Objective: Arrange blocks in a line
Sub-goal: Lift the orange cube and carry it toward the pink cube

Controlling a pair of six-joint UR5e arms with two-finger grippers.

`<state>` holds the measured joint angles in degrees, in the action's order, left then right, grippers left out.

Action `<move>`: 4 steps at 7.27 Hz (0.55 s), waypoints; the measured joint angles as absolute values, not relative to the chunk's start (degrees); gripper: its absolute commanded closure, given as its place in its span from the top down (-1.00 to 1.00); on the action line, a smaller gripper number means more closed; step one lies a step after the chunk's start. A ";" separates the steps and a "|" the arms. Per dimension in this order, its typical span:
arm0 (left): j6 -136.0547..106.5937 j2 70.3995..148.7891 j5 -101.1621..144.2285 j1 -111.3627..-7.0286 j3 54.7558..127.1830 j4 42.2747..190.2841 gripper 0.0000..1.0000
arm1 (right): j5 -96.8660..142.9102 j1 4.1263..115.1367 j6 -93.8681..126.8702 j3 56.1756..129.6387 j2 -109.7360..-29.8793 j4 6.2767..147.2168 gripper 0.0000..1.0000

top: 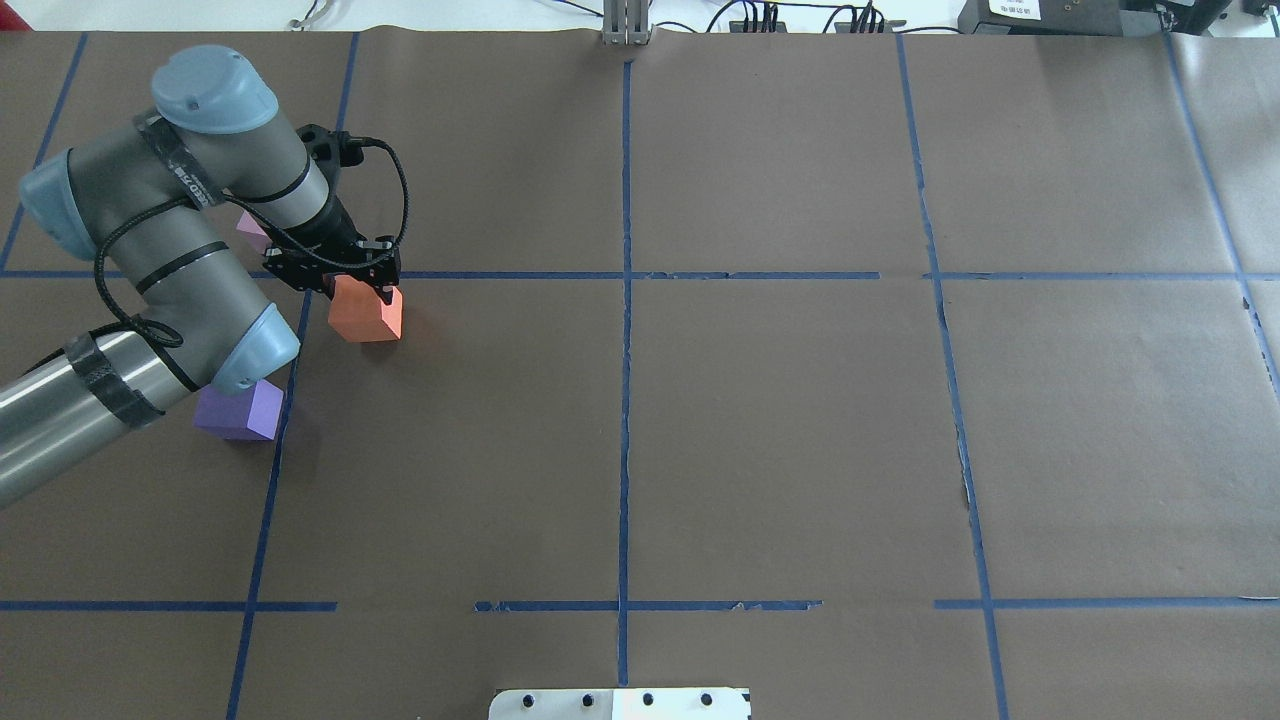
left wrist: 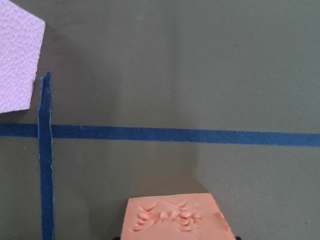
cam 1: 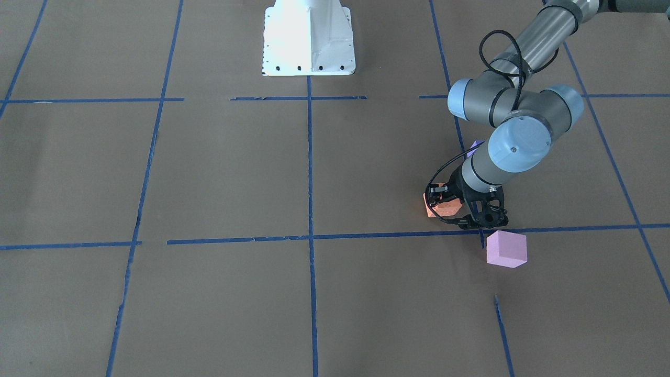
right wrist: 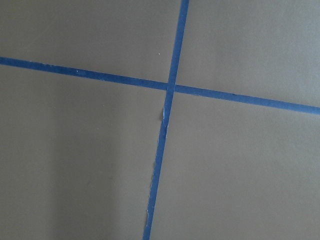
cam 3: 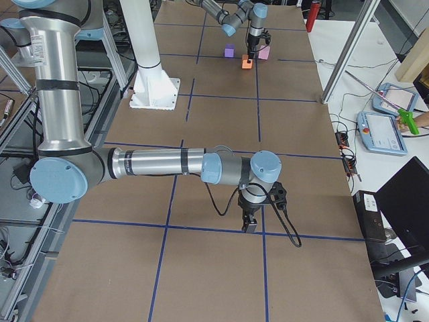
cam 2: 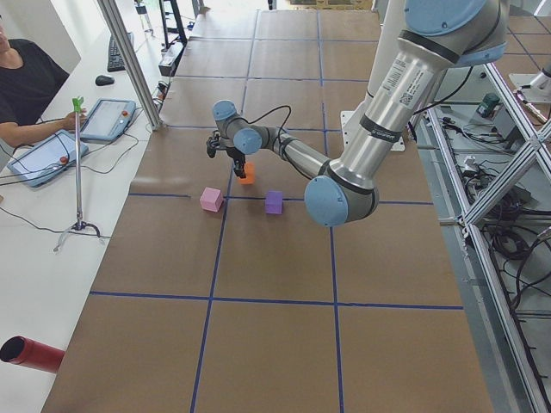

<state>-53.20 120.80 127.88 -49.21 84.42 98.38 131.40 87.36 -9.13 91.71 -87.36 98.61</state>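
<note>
My left gripper (top: 362, 290) is closing on the orange block (top: 368, 314), low over the brown table beside a blue tape crossing. In the left wrist view the orange block (left wrist: 177, 220) sits between the fingers at the bottom edge. The pink-lilac block (cam 1: 506, 249) lies just beyond the tape line, and is half hidden by the wrist in the overhead view (top: 250, 230). The purple block (top: 240, 411) lies under my left forearm. My right gripper (cam 3: 250, 225) shows only in the exterior right view, pointing down over a tape line. I cannot tell whether it is open.
Blue tape lines (top: 626, 300) split the table into a grid. The white robot base (cam 1: 309, 39) stands at the robot's edge. An operator and tablets (cam 2: 108, 119) are at a side desk, and a red cylinder (cam 2: 30, 354) lies there too.
</note>
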 measured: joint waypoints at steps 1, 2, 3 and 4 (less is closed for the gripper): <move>-52.30 120.53 127.88 -50.79 87.60 95.09 -0.53 | 131.40 87.36 -9.14 91.71 -87.36 98.61 1.00; -50.09 120.27 127.86 -52.18 91.95 89.82 -0.53 | 131.40 87.36 -9.14 91.71 -87.36 98.61 1.00; -47.03 120.01 127.80 -53.19 96.29 83.98 -0.53 | 131.40 87.36 -9.13 91.68 -87.36 98.61 1.00; -43.29 119.49 127.75 -54.58 99.58 79.39 -0.53 | 131.40 87.36 -9.11 91.68 -87.36 98.61 1.00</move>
<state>-43.29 119.49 127.75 -54.58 99.58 79.39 131.40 87.36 -9.11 91.68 -87.36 98.61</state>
